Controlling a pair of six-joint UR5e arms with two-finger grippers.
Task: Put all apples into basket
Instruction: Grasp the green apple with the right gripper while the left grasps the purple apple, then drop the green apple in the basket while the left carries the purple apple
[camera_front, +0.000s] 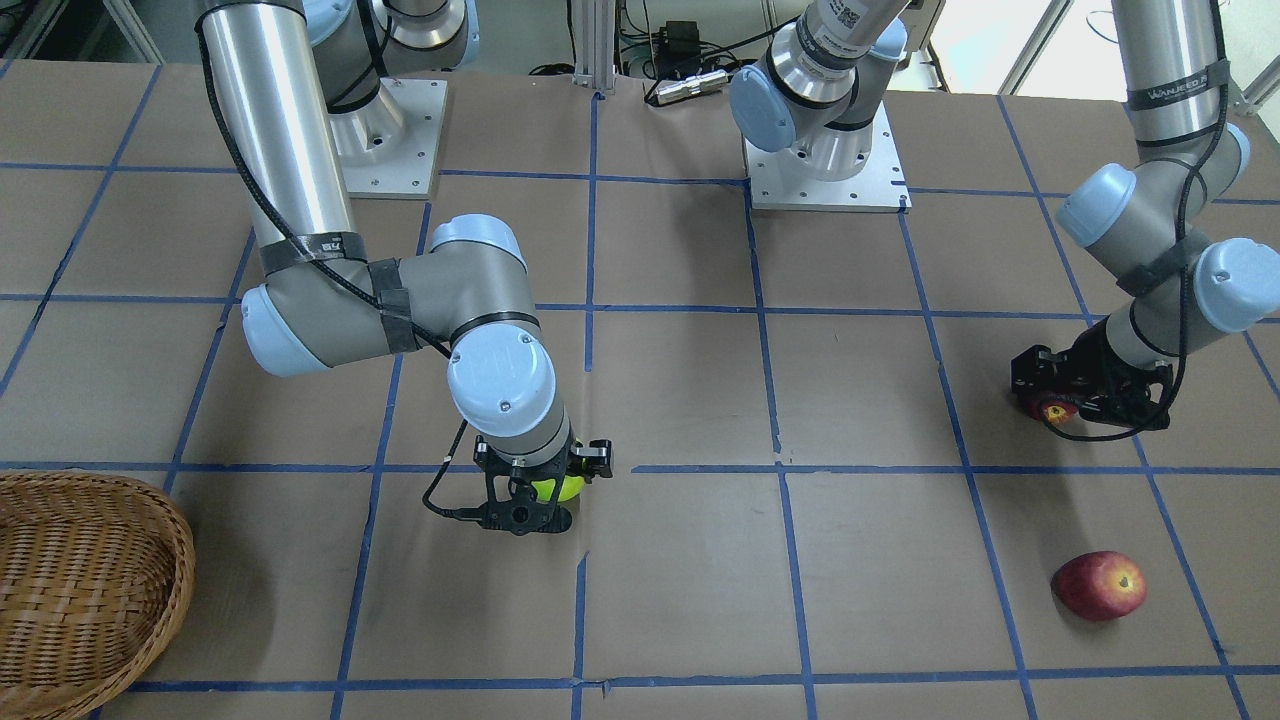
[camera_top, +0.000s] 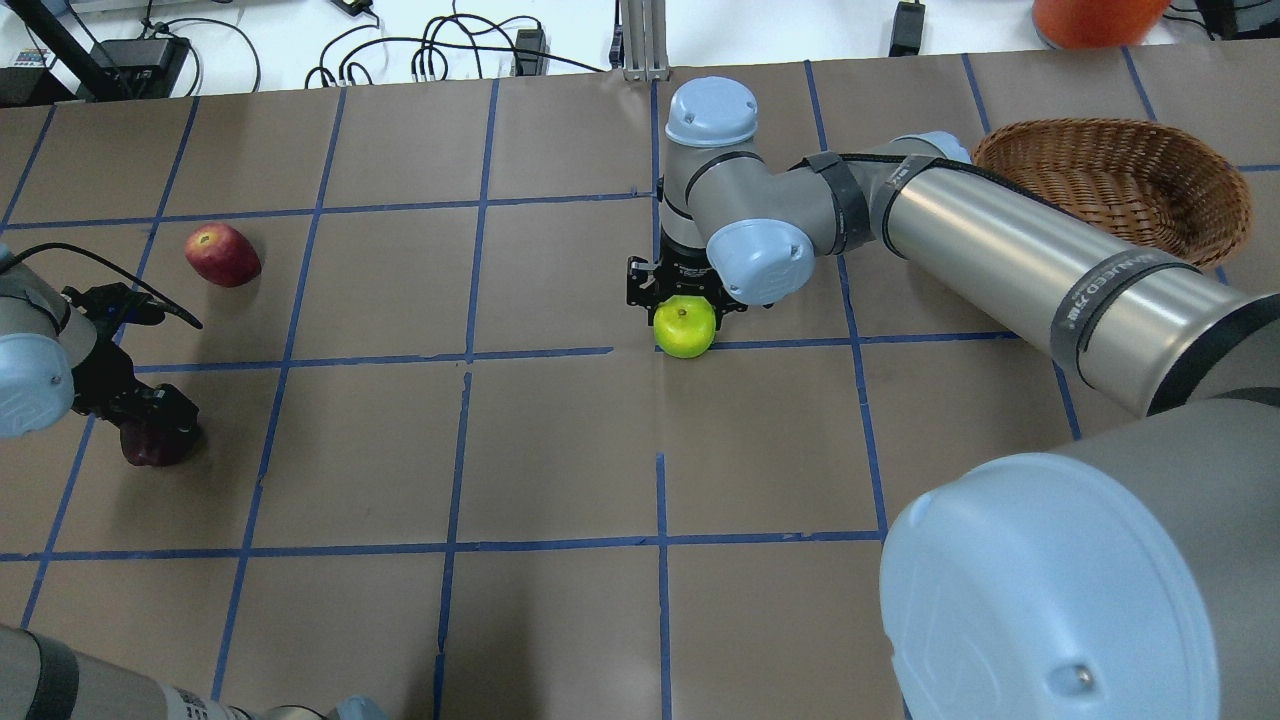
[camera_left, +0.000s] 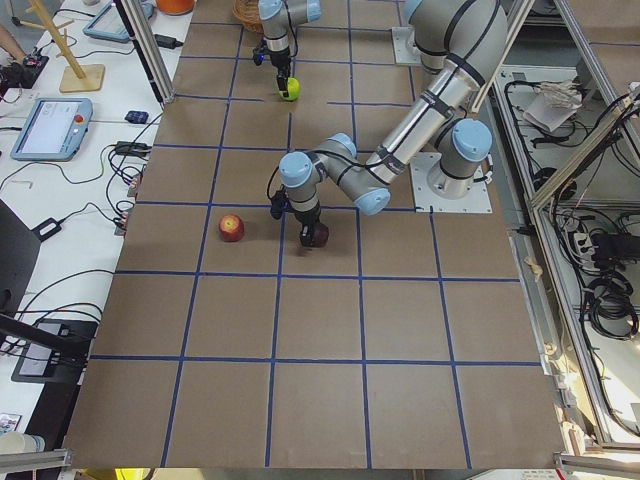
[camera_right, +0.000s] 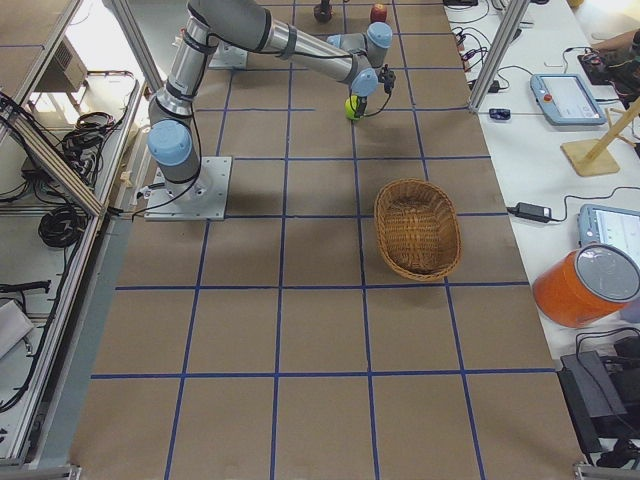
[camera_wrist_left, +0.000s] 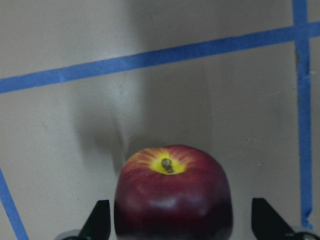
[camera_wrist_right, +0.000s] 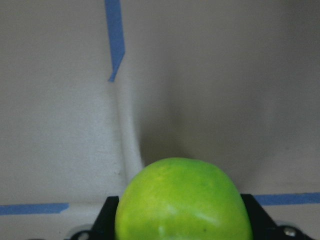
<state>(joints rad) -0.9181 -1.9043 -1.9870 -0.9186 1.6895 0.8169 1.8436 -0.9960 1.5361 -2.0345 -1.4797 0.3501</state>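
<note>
The lime-green apple (camera_top: 684, 327) sits mid-table between the fingers of my right gripper (camera_top: 682, 305). In the right wrist view the open fingers are on both sides of the green apple (camera_wrist_right: 182, 200). The dark maroon apple (camera_wrist_left: 172, 200) lies between the open fingers of my left gripper (camera_wrist_left: 177, 222), with gaps on both sides. That apple also shows in the overhead view (camera_top: 150, 450) under the left gripper (camera_top: 140, 420). The red apple (camera_top: 222, 255) lies free on the table, beyond the left gripper. The wicker basket (camera_top: 1100, 130) stands at the far right, with nothing visible in it.
The table is brown paper with a blue tape grid. Both arm bases (camera_front: 825, 180) stand on plates at the robot's edge. An orange container (camera_right: 585, 285) and tablets are on a side bench beyond the basket.
</note>
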